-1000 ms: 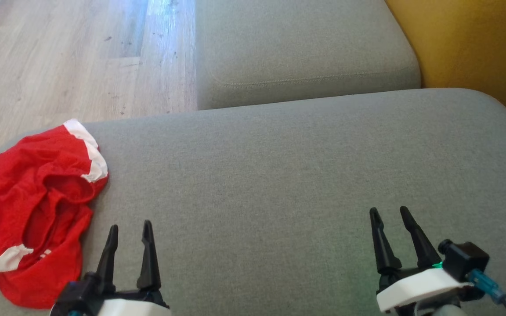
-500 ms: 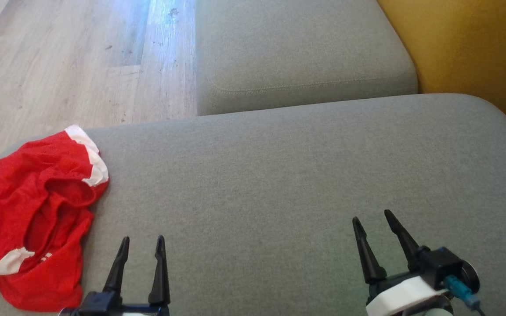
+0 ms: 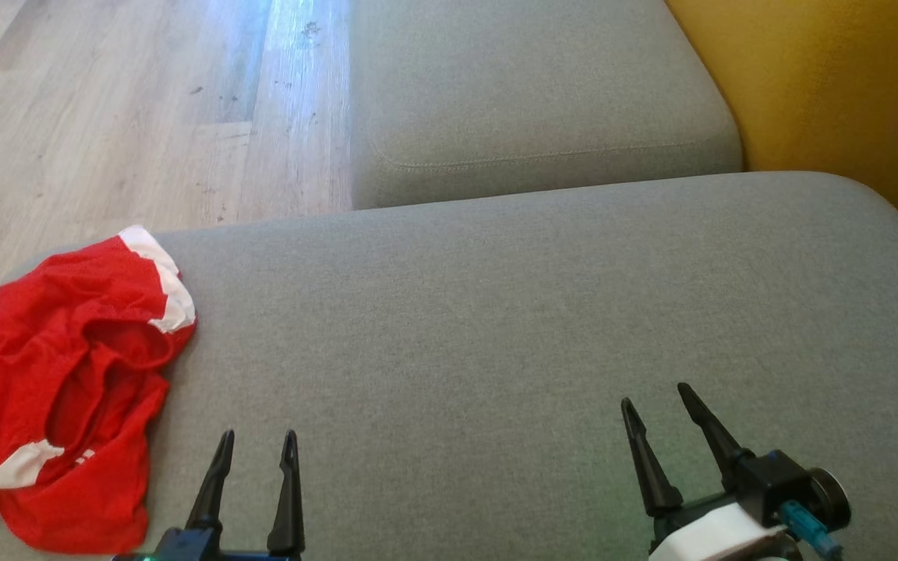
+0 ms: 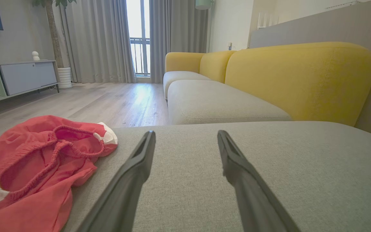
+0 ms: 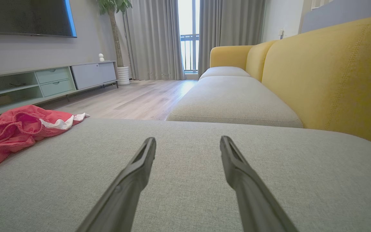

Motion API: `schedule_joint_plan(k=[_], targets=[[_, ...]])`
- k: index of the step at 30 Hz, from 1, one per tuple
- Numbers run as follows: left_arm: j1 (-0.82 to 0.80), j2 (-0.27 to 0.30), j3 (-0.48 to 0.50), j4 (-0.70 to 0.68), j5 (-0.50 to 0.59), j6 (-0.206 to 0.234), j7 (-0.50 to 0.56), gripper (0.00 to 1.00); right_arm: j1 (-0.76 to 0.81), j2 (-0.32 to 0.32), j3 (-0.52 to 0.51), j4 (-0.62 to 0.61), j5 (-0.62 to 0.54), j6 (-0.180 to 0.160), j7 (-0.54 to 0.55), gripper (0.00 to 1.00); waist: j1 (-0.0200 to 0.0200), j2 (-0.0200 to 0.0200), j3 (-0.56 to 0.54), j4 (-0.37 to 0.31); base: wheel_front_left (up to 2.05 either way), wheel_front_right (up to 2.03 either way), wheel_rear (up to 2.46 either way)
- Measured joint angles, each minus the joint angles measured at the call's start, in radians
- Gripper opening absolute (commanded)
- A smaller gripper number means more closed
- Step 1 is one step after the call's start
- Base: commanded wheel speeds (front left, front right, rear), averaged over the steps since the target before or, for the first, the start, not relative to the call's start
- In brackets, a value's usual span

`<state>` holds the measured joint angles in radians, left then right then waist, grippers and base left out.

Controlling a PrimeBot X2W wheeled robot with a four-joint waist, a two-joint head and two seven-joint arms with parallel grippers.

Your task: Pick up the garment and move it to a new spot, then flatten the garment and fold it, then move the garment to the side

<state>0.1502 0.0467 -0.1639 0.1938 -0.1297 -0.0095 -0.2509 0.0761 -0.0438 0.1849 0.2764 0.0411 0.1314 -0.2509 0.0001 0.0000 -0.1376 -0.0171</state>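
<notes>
Left claw (image 3: 258,434) eased back a touch, right claw (image 3: 655,394) drifted inward, both wide and empty; crumpled red fabric shorts with white trim (image 3: 59,389) sat untouched at the grey fabric sofa cushion's (image 3: 496,327) left edge, so I judged pickup not started.

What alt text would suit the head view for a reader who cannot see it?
A crumpled red garment with white trim lies at the left edge of a grey cushion. The left gripper and right gripper hover open over its near side, the left one nearer the garment. Beyond lie wooden floor and a yellow backrest.
</notes>
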Motion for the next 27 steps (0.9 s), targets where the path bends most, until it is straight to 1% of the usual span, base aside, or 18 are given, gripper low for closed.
schedule_joint_plan(k=[5, 12, 18, 27], targets=[[0.0, 0.0, 0.0, 0.005, 0.0, 0.0, 0.0, 1.0, 0.0, 0.0, -0.003, 0.0, 0.0, 0.0, 0.0, 1.0, 0.0, 0.0, 0.0, 0.006, 0.0, 0.0, 0.0], [-0.001, 0.0, 0.0, 0.026, 0.0, 0.0, 0.0, 1.0, 0.005, 0.0, -0.003, 0.0, 0.002, 0.0, 0.0, 1.0, 0.0, 0.0, 0.004, 0.047, 0.0, 0.0, 0.0], [-0.002, 0.001, 0.01, 0.028, 0.004, 0.0, 0.0, 1.0, 0.025, 0.0, 0.0, 0.0, 0.012, 0.0, 0.0, 1.0, 0.0, 0.0, 0.012, 0.122, 0.0, 0.0, 0.0], [-0.002, 0.003, 0.072, 0.026, 0.007, 0.01, 0.0, 1.0, 0.023, 0.0, 0.012, -0.001, 0.021, 0.0, 0.0, 1.0, 0.0, 0.0, 0.027, 0.269, 0.0, 0.0, 0.0]])
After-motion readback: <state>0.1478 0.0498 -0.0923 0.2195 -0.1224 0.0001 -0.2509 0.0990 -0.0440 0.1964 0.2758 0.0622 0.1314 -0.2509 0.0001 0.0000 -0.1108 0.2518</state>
